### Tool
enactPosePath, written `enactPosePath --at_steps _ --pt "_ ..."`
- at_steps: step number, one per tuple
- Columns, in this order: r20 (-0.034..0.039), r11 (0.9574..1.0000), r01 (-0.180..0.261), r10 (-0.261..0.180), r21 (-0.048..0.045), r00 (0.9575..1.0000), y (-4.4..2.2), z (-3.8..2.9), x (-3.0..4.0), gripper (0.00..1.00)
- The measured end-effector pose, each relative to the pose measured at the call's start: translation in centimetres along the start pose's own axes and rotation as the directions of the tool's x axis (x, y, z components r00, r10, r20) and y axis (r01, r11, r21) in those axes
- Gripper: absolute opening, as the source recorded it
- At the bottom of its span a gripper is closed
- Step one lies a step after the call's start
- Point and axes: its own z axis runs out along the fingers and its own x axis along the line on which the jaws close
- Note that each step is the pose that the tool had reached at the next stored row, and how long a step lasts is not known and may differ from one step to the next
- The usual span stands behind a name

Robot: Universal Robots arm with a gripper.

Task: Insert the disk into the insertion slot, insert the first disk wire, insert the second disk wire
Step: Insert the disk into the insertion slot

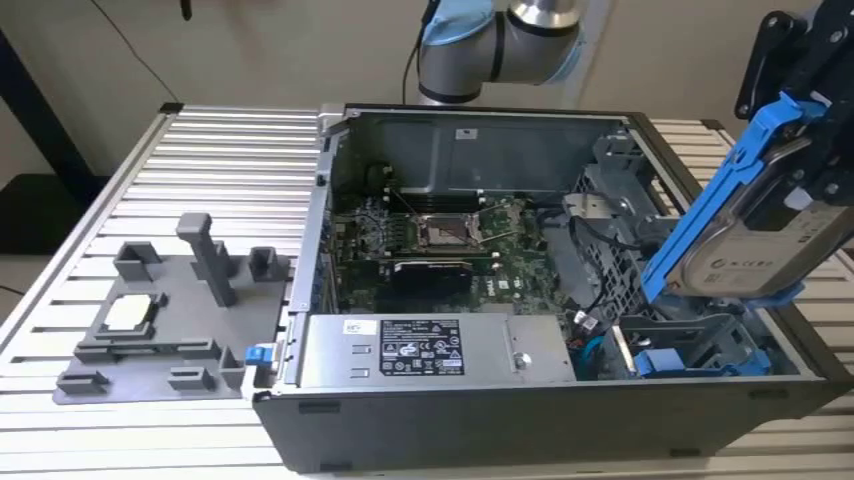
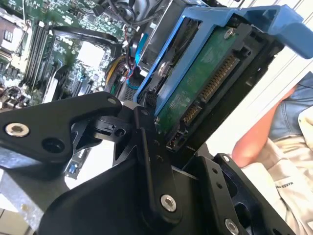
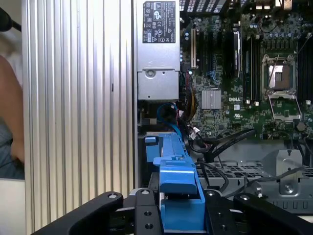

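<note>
Disk [image 1: 763,240] aslant in raised end effector [image 3: 180,213]

A: Layout vs. the PC case [image 1: 534,430]?
B: Fixture tray [image 1: 147,330] off its side, exterior view's left, apart. Both on table [image 1: 227,150]. Inside: PSU [image 1: 414,350] at near wall, mobo [image 1: 441,235] behind.
A: Disk [image 1: 754,230]?
B: Tilted above case, over insertion slot [image 1: 687,340], exterior view's right.

Behind your workspace: plain beige wall [image 1: 267,50], evenly lit. Under everything, ribbed aluminium table [image 1: 200,150], slats running across exterior view, bright under room light. Dark upright shape [image 1: 34,205] off table edge at exterior view's left, kind you cannot tell. Person [image 2: 288,186] close beside table in second wrist view: bare arm, denim, white top.
</note>
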Motion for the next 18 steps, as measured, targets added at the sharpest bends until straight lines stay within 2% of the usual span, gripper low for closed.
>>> enactPosePath --at_steps 18 --pt "-0.001 0.9998 0.019 -0.019 0.0011 0.9998 -0.71 1.23 0.02 0.33"
